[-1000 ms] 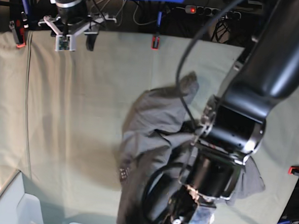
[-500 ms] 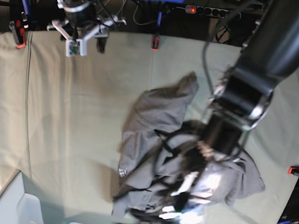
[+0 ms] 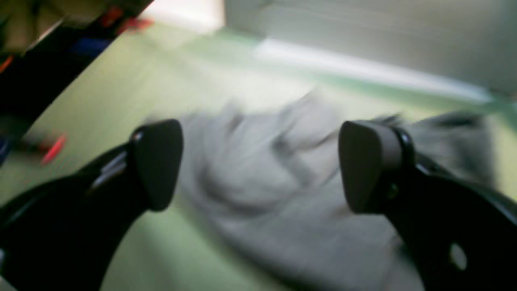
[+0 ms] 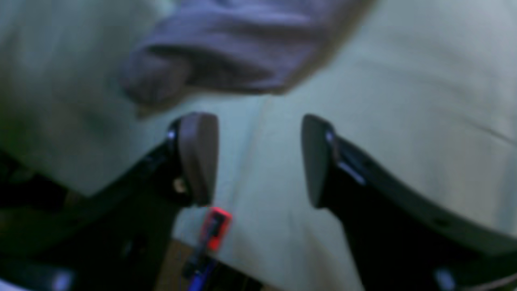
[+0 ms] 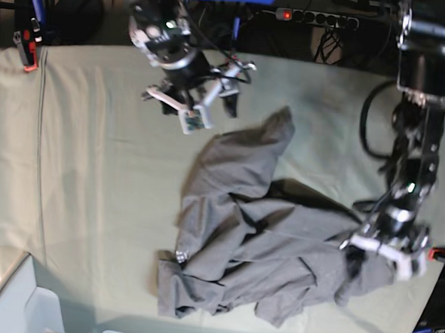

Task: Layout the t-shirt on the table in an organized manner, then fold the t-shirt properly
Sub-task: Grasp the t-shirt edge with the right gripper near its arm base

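The dark grey t-shirt [image 5: 256,229] lies crumpled on the middle of the pale green table [image 5: 94,166], with one part reaching toward the back and a small pale label [image 5: 181,256] at its left edge. My left gripper [image 5: 380,265] is open and empty over the shirt's right edge. In the left wrist view it [image 3: 258,165] frames the blurred grey shirt [image 3: 262,178]. My right gripper [image 5: 199,108] is open and empty just left of the shirt's far tip. In the right wrist view it [image 4: 258,159] hangs over bare cloth with the shirt [image 4: 234,48] beyond.
Red clips hold the cloth at the back left corner [image 5: 30,60], the back edge [image 4: 216,228] and the right edge [image 5: 444,255]. A pale bin [image 5: 17,305] stands at the front left corner. Cables and a power strip [image 5: 315,17] lie behind the table.
My left arm has swung from over the shirt's front middle to its right edge, uncovering the shirt. My right gripper has moved from the back left corner toward the shirt's far tip.
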Robot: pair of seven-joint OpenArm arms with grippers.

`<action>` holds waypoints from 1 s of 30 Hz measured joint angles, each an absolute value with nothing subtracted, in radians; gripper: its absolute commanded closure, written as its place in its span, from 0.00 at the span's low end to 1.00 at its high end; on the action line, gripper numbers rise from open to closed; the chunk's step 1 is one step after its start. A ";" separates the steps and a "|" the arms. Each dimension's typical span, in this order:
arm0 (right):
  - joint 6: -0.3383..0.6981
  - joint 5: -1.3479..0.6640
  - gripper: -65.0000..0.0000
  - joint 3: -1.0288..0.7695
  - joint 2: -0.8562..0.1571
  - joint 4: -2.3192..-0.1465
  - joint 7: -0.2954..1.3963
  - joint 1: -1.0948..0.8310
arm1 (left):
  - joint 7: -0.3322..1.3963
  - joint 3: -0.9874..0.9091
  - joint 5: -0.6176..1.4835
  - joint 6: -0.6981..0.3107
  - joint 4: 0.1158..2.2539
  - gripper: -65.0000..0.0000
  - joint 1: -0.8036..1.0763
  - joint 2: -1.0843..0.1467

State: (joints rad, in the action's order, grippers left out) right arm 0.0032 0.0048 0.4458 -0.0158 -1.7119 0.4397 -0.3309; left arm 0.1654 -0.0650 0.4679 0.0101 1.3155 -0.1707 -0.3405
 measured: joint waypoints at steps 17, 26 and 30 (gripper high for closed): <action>0.001 0.001 0.39 0.498 0.144 -1.272 0.425 -0.064 | 0.164 -0.379 0.468 -0.003 1.322 0.10 0.150 -0.358; 0.001 0.002 0.47 0.501 0.157 -1.060 0.360 0.059 | 0.160 -0.389 0.469 -0.003 1.318 0.10 0.166 -0.352; 0.000 0.012 0.74 0.498 0.152 -1.053 0.325 0.060 | 0.160 -0.389 0.469 -0.003 1.318 0.10 0.169 -0.352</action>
